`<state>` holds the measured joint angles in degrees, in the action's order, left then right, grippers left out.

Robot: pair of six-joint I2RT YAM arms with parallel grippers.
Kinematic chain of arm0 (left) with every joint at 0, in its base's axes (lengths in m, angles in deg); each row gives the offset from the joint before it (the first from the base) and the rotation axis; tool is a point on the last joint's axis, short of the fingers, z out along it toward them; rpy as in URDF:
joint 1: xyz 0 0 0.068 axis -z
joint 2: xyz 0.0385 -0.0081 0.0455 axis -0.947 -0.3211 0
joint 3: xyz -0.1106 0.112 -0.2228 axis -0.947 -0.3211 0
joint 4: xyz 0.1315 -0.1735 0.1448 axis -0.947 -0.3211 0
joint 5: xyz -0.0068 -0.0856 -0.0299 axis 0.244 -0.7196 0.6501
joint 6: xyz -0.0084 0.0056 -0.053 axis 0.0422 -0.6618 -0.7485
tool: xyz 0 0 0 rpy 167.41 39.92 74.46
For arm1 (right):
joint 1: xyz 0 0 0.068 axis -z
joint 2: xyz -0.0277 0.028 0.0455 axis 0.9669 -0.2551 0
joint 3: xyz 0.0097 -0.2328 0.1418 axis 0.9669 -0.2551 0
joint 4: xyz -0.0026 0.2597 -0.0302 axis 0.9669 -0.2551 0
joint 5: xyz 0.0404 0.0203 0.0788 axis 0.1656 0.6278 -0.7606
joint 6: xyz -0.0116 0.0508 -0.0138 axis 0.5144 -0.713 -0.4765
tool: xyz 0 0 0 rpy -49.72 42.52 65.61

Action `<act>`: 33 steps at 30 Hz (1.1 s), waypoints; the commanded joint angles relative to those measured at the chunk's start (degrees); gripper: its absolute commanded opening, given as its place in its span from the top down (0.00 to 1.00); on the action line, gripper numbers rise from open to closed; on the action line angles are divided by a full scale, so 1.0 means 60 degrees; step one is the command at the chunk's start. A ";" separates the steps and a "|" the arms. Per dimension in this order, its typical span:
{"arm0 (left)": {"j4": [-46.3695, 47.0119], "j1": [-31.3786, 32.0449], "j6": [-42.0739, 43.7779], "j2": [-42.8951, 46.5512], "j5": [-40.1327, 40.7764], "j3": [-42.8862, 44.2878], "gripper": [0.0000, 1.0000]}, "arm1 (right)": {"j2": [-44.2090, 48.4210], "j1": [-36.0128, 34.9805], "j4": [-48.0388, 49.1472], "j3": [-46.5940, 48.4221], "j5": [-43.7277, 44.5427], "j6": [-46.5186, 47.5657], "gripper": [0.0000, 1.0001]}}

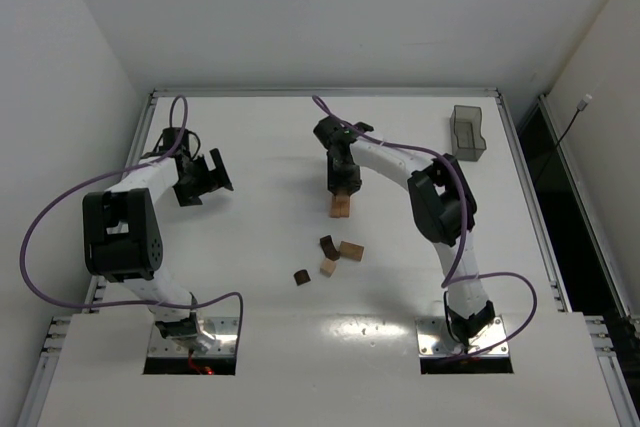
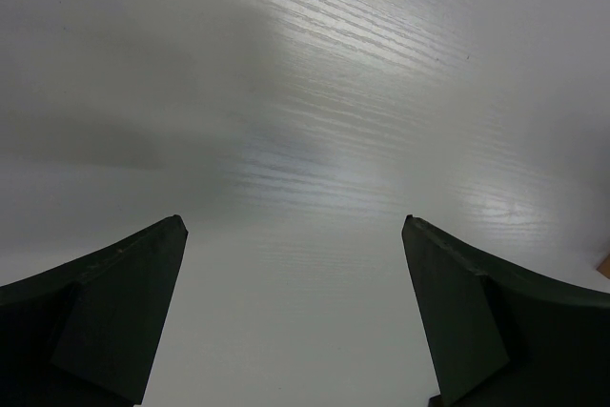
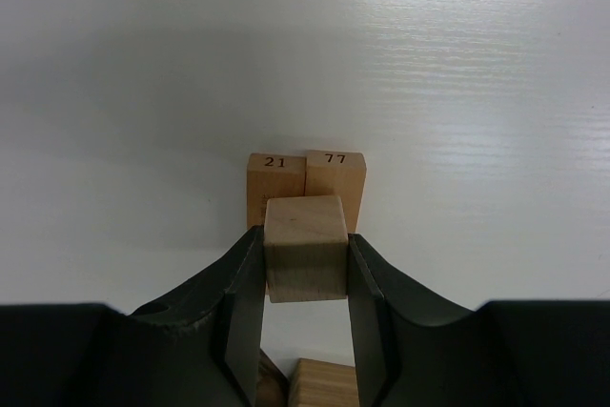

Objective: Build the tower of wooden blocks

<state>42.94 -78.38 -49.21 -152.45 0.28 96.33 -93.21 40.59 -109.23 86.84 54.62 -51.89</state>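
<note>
Cube [image 3: 305, 247] clamped in your right claw [image 3: 305, 269], poised at 2 tan blocks [image 3: 335, 183]; release off-centre and it could tip off, nudging them apart. Left claw [image 2: 295, 231] gapes, idle.

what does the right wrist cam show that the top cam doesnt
Only the right wrist view: the numbers 21 and 77 on two tan blocks standing side by side, and a pale cube clamped in the jaws. Only the top view: the open left gripper and a grey bin. Both: the right gripper at the tan blocks, plus loose blocks, only two edging into the wrist view.
</note>
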 commanded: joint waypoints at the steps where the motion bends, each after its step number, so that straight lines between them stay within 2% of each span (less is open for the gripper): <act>1: 0.0149 -0.0118 -0.0074 -0.0078 -0.0091 0.0201 0.04 | -0.0113 0.0030 0.0106 0.0411 -0.0039 -0.0109 1.00; 13: 0.0149 -0.0118 -0.0074 -0.0078 -0.0091 0.0201 0.04 | -0.0289 0.0030 0.0106 0.0499 -0.0039 -0.0109 0.98; 16: 0.0149 -0.0118 -0.0074 -0.0078 -0.0091 0.0201 0.04 | -0.0289 0.0030 0.0106 0.0499 -0.0039 -0.0109 0.90; 20: 0.0149 -0.0118 -0.0074 -0.0078 -0.0091 0.0201 0.04 | -0.0289 0.0030 0.0106 0.0499 -0.0214 -0.0109 0.65; 21: 0.0149 -0.0118 -0.0074 -0.0078 -0.0091 0.0201 0.04 | -0.0289 0.0030 0.0106 0.0499 -0.0215 -0.0109 0.53; 25: 0.0149 -0.0118 -0.0074 -0.0078 -0.0091 0.0201 0.04 | -0.0201 0.0030 0.0208 0.0411 -0.0303 -0.0021 0.29; 28: 0.0149 -0.0118 -0.0074 -0.0078 -0.0091 0.0201 0.04 | 0.0004 -0.0057 0.0208 0.0411 -0.0303 0.0169 0.23; 33: 0.0149 -0.0118 -0.0074 0.0126 -0.0192 0.0113 0.04 | 0.1171 -0.0233 0.0764 0.0032 -0.0303 0.1237 0.23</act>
<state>42.96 -78.38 -49.21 -152.47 0.24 96.33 -93.96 40.19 -108.16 87.48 53.05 -48.63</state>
